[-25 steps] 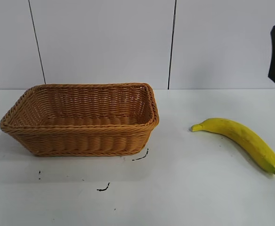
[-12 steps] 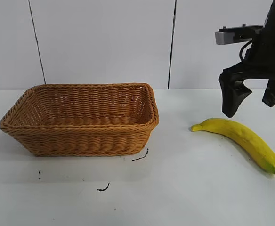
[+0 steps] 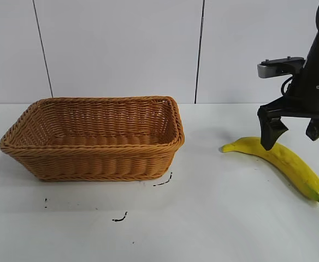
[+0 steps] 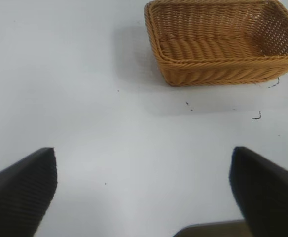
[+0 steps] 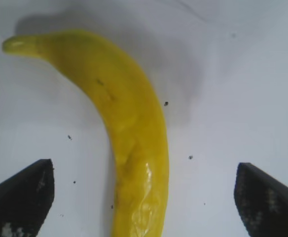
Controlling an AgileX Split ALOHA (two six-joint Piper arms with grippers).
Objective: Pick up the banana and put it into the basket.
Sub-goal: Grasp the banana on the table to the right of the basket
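Note:
The yellow banana lies on the white table at the right, its greenish tip pointing away from the basket. The light brown wicker basket stands at the left, with nothing in it. My right gripper is open and hangs just above the middle of the banana, one finger on each side of it. In the right wrist view the banana runs between the wide-open jaws of the right gripper, untouched. My left gripper is open and empty over bare table, far from the basket.
A few small black marks are on the table in front of the basket. A white panelled wall stands behind the table. Bare table lies between basket and banana.
My right arm has come down from the upper right corner into view and lowered its open gripper over the banana. Banana and basket have not moved.

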